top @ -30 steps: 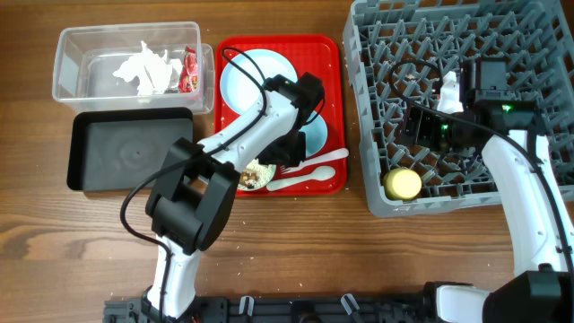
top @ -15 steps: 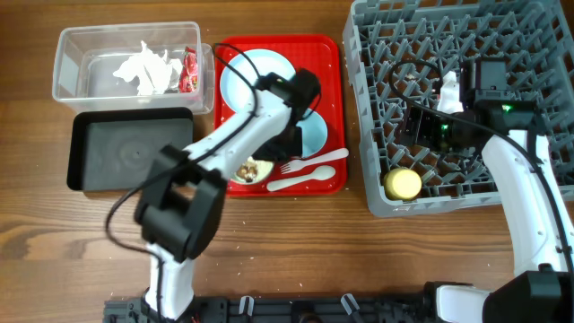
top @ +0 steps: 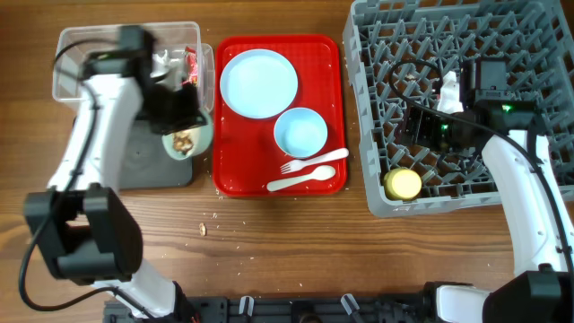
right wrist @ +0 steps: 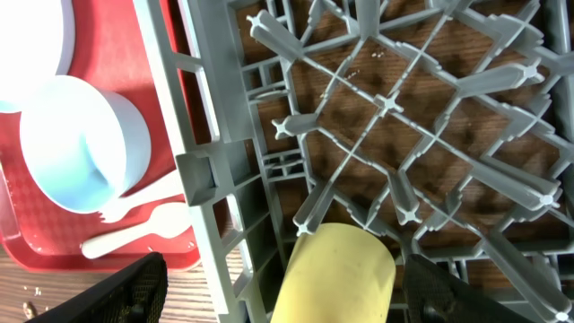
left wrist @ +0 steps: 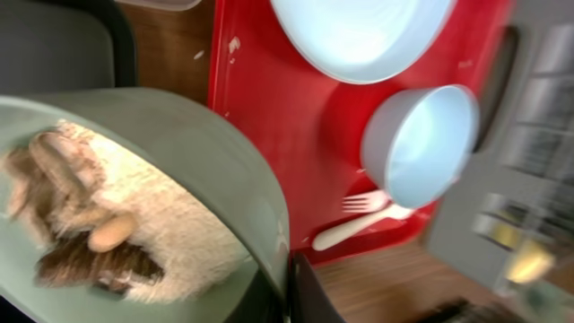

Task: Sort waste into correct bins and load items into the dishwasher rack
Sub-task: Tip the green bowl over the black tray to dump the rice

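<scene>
Mostly beige-brown crumbly scraps (left wrist: pixel 126 229) in mint bowl (left wrist: pixel 211 166)

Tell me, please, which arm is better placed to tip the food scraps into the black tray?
Left. The left gripper holds the bowl of scraps over the black tray; the right gripper is away over the rack.

Overhead: looks straight down on the whole table (top: pixel 296 242). Left wrist: peers close past a green bowl (left wrist: pixel 179 170) toward the tray (left wrist: pixel 305 135). Right wrist: faces down into the rack (right wrist: pixel 202 175), near. Share tray and blue bowl (right wrist: pixel 76 144).
</scene>
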### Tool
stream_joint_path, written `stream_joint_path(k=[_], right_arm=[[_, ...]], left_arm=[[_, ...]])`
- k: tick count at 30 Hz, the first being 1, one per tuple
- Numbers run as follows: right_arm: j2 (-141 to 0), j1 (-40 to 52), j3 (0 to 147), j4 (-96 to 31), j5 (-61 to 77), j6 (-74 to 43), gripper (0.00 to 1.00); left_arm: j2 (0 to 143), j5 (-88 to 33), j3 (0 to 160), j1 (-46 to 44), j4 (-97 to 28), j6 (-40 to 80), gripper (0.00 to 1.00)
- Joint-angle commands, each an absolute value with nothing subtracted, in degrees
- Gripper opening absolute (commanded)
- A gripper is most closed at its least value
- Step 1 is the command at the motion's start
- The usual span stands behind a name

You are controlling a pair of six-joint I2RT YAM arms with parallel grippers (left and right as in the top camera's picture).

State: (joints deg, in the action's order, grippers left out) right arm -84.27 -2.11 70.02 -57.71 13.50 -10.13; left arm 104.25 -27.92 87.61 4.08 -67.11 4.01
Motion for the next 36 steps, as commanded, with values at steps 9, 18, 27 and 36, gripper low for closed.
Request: stream_joint_path(k=[9,18,27,36], right_arm=[[-84.6,-1.8,71.4,-57.3,14.3,-9.0,0.86],[-84.6,-1.8,71.4,-57.0,14.3,-9.0,0.86],[-84.6,-1.8,71.4,-56.5,14.3,-9.0,0.86],[-84.6,-1.8,71.4,-55.6,14.3,-9.0,0.85]], left_arm=[[104.2,-74.4,68.8,33.6,-49.1,-10.3,0.04],[104.2,-90.3,68.5,41.1,-47.1,-7.0,0.04],[104.2,-90.4,68.6,41.1,-41.8,6.2,0.04],[104.2,-90.3,68.6,39.4,-38.5,8.4,0.04]])
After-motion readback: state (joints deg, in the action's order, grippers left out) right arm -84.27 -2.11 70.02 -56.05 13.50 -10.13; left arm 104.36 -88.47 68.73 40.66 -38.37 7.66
